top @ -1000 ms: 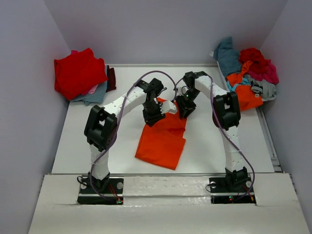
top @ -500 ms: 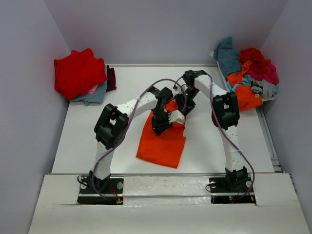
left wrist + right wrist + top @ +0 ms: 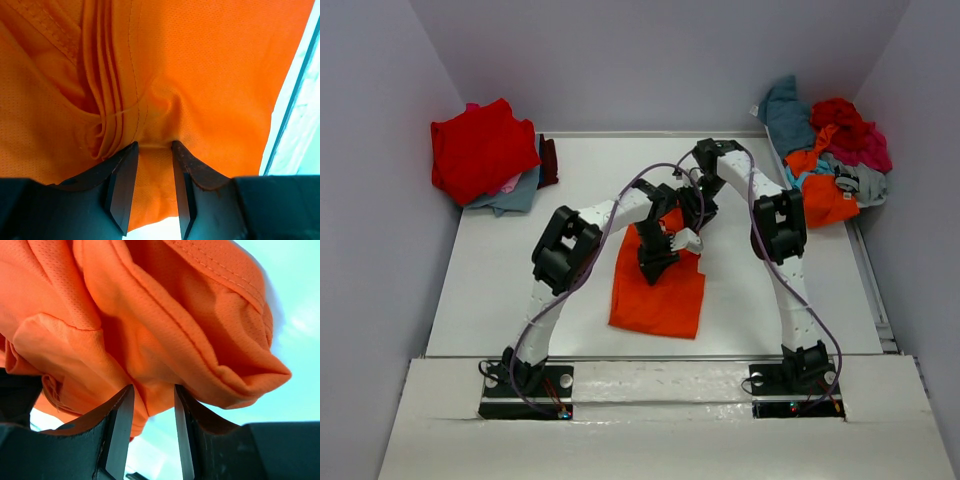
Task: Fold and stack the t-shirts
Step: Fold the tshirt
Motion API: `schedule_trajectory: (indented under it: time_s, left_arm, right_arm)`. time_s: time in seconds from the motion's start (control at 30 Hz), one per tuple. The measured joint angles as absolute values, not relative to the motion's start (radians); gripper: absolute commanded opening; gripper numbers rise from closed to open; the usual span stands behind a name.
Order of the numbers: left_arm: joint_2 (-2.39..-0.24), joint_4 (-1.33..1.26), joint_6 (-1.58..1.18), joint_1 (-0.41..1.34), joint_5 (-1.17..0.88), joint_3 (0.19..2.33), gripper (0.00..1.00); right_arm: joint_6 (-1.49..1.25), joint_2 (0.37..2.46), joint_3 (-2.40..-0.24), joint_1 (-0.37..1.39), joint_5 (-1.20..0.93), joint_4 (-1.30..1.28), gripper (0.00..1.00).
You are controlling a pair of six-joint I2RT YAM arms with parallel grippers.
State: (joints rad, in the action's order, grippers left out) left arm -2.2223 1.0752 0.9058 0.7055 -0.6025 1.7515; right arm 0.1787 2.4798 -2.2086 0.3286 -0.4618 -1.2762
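The bright orange mesh-cloth t-shirt (image 3: 658,298) lies around the middle of the white tabletop (image 3: 490,270). Its near part is spread flat as a rough rectangle reaching toward the near edge, and its far end is gathered up between the two arms.

The left hand (image 3: 658,258) is over the middle of the shirt. In the left wrist view, the left hand (image 3: 154,146) is part open over the orange cloth just beside a bundle of stacked folds and a stitched seam. The right hand (image 3: 692,215) is just beyond it, toward the far edge. In the right wrist view, the right hand (image 3: 154,388) is part open at a bunched, hemmed wad of the same shirt, with the cloth bulging out above its fingers.

At the far left corner, a folded red t-shirt (image 3: 480,150) sits on top of a grey-teal garment (image 3: 510,197), with a dark maroon cloth (image 3: 549,160) just beside them.

At the far right corner, a loose heap of t-shirts (image 3: 830,150) in teal, red, magenta, orange and grey lies tumbled together and spills past the tabletop's right edge. Whether a bin or tray holds it cannot be told.
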Motion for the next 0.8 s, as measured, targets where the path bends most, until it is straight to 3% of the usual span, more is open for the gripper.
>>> schedule_trajectory:
  time_s: [0.37, 0.8]
  left_arm:
    - [-2.32, 1.117, 0.857, 0.615, -0.704, 1.886, 0.47]
    - [-2.288, 1.034, 0.794, 0.544, -0.762, 1.811, 0.47]
  right_arm:
    - [0.178, 2.54, -2.325, 0.329, -0.432, -1.27, 0.47]
    - [0.175, 2.555, -2.367, 0.329, -0.392, -1.241, 0.52]
